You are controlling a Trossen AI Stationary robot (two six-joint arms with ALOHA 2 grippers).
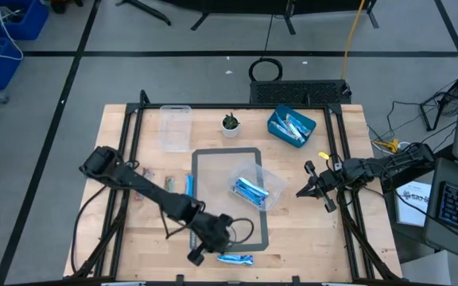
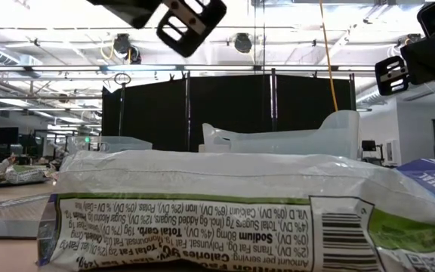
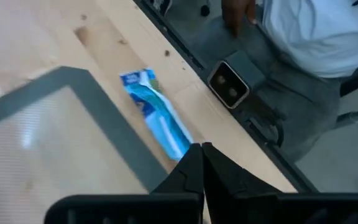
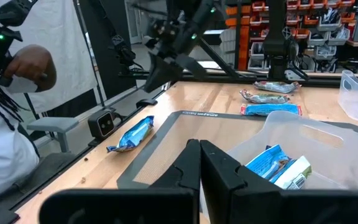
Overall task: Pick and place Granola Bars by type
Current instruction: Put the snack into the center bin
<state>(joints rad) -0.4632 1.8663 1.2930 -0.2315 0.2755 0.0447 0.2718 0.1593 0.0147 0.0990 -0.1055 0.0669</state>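
Note:
One blue-and-white granola bar lies flat on the bare wood near the table's front edge, beside the grey mat. My left gripper hovers shut just short of the bar's near end, slanting down, with nothing between its fingers; the right wrist view shows it well above the wood. More blue bars lie in the clear tub on the mat and in the blue bin. A blue bar and brownish ones lie left of the mat. My right gripper waits shut and level at the table's right side.
An empty clear tub and a small potted plant stand at the back. A small camera sits on the table's front rail, right behind the lone bar, whose wrapper fills the low view. A person sits past the front edge.

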